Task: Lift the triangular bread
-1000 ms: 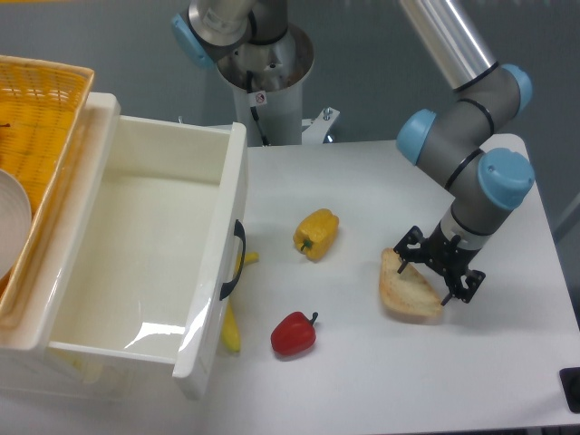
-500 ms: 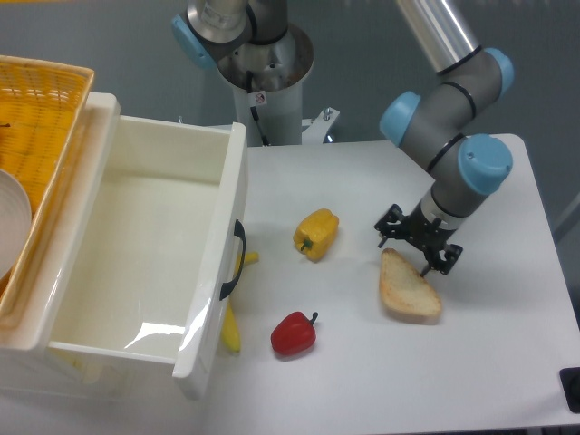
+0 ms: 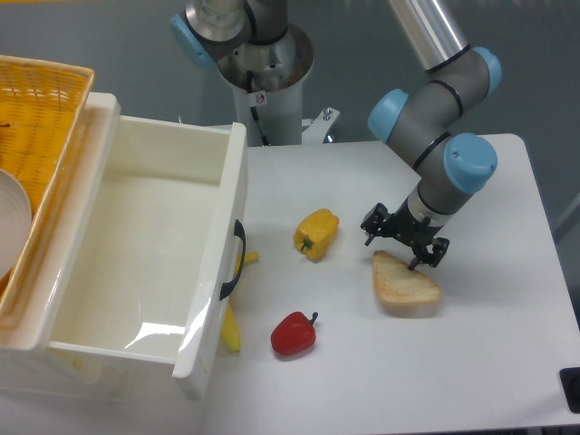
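The triangular bread [image 3: 405, 284] lies flat on the white table [image 3: 507, 362], right of centre, pale tan with a browner crust edge. My gripper [image 3: 392, 252] hovers at the bread's far edge, tilted and pointing down. It is open, its black fingers [image 3: 372, 228] spread wide with nothing held between them. The right fingertip reaches down to the bread's upper edge; I cannot tell whether it touches.
A yellow bell pepper [image 3: 315, 233] sits left of the gripper, and a red pepper [image 3: 294, 333] lies nearer the front. A banana [image 3: 232, 324] lies against the open white drawer [image 3: 217, 272]. A wicker basket [image 3: 41, 109] holding a white bowl [image 3: 9, 222] stands far left.
The gripper has drawn back from straddling the bread, moving left and toward the table's rear. The bread has shifted slightly left and stays on the table.
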